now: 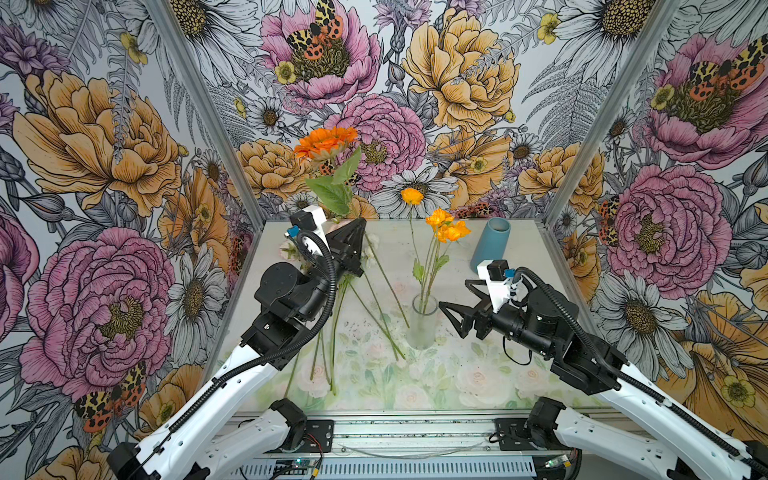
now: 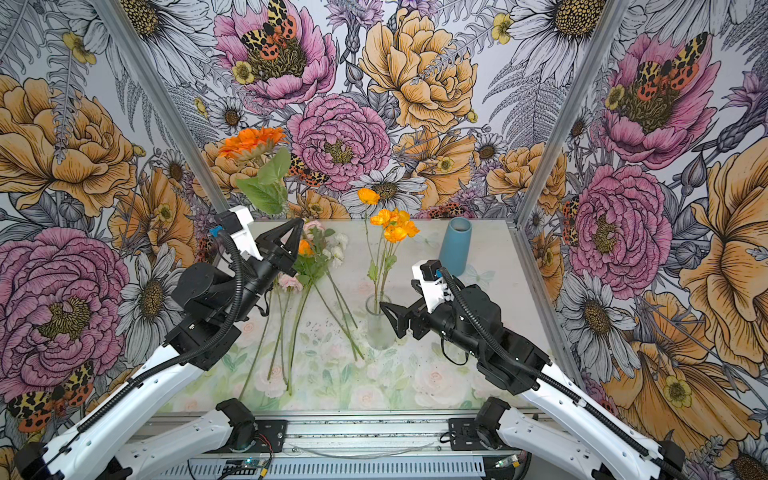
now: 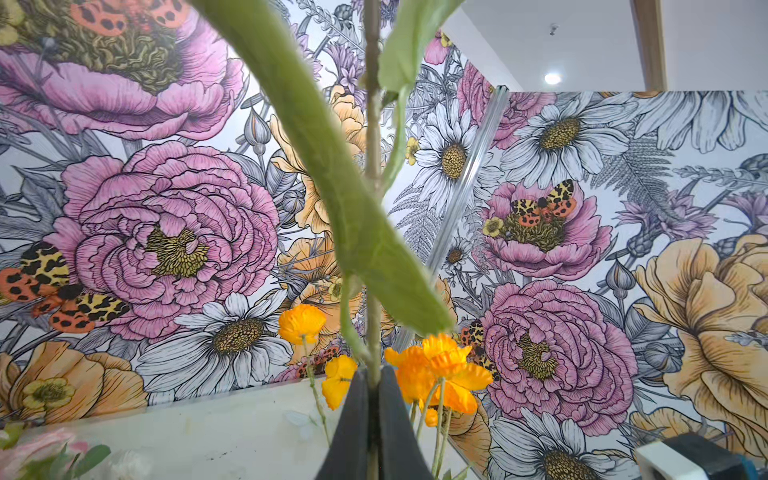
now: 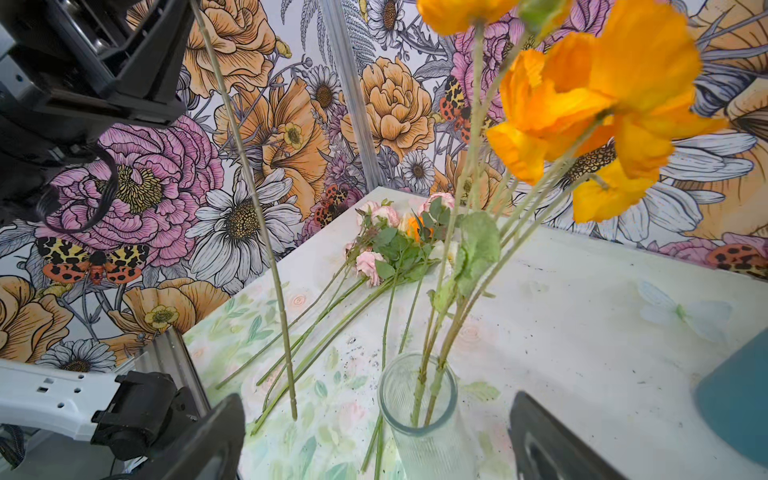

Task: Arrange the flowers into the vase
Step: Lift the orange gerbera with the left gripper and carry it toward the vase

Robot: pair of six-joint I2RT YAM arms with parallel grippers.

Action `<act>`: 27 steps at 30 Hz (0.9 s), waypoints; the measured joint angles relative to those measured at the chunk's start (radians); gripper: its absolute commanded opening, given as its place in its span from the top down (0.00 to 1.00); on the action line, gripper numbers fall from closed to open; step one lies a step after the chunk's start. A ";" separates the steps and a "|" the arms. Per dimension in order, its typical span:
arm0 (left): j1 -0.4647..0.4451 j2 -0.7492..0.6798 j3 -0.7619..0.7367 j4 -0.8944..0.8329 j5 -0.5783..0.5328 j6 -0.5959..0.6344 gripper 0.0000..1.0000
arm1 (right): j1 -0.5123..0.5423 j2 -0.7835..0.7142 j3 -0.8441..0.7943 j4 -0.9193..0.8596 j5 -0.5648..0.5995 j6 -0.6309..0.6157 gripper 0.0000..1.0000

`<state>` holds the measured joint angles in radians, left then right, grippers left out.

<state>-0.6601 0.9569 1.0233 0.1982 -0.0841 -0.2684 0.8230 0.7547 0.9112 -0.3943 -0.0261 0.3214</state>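
The left fingers (image 3: 353,419) pinch the orange gerbera (image 1: 326,141) mid-stem, left of the glass vase (image 1: 423,328); the right fingers (image 1: 455,318) are spread beside it. The long stem could snag the poppies (image 1: 446,226) and topple the vase. Other flowers (image 2: 316,257) lie left on the counter (image 1: 457,257).

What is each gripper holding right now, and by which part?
Left gripper is shut on the orange gerbera, pinching its stem just below the leaves, bloom up. Right gripper is open and holds nothing, beside the glass vase.
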 measured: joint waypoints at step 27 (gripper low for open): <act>-0.074 0.237 -0.070 0.354 0.064 0.142 1.00 | -0.005 0.006 0.000 -0.035 0.000 0.016 0.00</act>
<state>-0.7338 1.1934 0.9531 0.5522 -0.0204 -0.1268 0.8181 0.7609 0.9112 -0.4294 -0.0265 0.3370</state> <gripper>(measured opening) 0.066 0.995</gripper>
